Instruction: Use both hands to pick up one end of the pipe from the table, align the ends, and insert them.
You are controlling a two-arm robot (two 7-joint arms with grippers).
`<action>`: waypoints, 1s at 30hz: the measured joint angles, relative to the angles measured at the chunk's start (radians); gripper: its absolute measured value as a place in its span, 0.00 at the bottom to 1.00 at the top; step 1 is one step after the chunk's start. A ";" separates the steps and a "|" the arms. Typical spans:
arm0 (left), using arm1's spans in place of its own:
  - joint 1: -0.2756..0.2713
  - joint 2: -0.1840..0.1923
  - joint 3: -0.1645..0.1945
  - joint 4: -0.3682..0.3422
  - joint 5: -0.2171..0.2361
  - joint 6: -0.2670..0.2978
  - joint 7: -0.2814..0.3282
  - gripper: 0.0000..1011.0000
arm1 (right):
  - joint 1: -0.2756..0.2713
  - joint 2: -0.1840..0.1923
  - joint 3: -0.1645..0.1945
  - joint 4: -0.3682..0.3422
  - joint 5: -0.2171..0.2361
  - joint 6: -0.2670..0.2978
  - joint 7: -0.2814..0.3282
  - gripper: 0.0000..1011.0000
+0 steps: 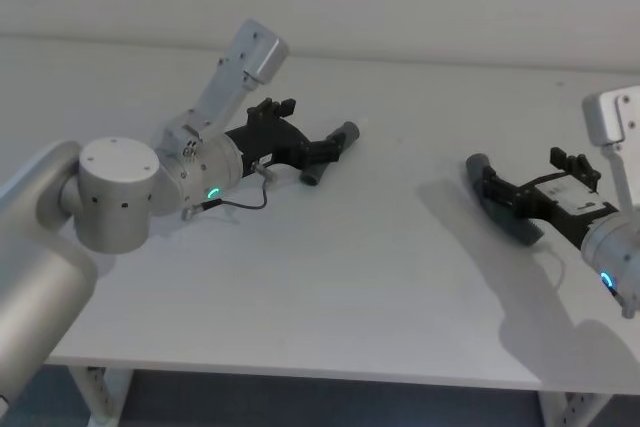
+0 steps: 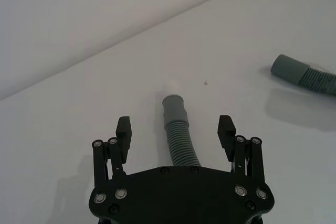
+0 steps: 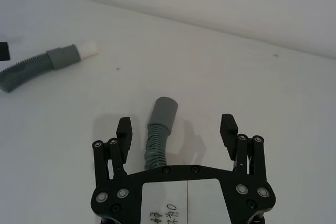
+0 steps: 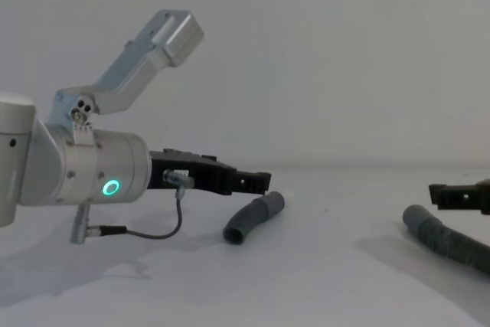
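Wrist views: short hose piece (image 2: pixel 180 141) and longer hose piece (image 3: pixel 156 139) are framed lengthwise by left gripper (image 2: pixel 175 125) and right gripper (image 3: pixel 176 124) (jaws apart, nothing clamped).

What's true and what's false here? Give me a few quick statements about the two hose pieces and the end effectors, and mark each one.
1. The left end effector is open, with a finger on either side of the short hose piece. True.
2. The two hose pieces are joined. False: they lie apart on the table.
3. The right end effector is shut on the longer hose piece. False: it is open, with a finger on either side of that piece.
4. The short hose piece ends in a whitish tip. True.
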 joint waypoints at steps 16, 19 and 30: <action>-0.056 -0.029 0.009 0.105 0.016 -0.004 -0.035 0.99 | 0.041 -0.018 -0.029 0.046 -0.017 0.048 0.022 0.99; -0.066 -0.034 0.011 0.124 0.020 -0.006 -0.045 0.99 | 0.047 -0.021 -0.033 0.052 -0.020 0.054 0.026 0.99; -0.091 -0.041 0.019 0.163 0.031 -0.006 -0.079 0.99 | 0.068 -0.034 -0.047 0.076 -0.032 0.081 0.038 0.99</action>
